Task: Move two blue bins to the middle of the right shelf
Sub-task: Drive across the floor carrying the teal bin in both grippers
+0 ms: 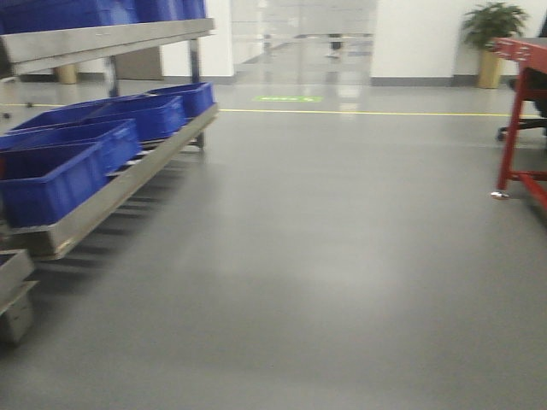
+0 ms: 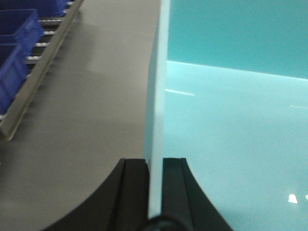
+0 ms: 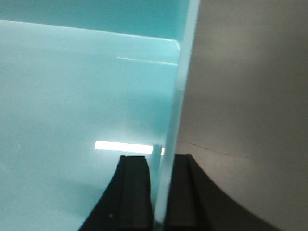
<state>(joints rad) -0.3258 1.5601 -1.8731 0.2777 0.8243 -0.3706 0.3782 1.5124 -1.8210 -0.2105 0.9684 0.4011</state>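
A smooth grey floor [image 1: 325, 256] spreads before me, crossed far off by a thin yellow painted line [image 1: 385, 113], a green floor marking [image 1: 288, 99] just beyond it. At my right stands a red metal table frame [image 1: 510, 128], a leafy potted plant [image 1: 493, 26] behind it.

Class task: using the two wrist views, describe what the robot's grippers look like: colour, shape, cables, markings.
Both the left gripper and right gripper show two matte black fingers with square-cut tips, flaring outward in smooth curves toward the base. No markings or cables show clearly; the arms are out of view.
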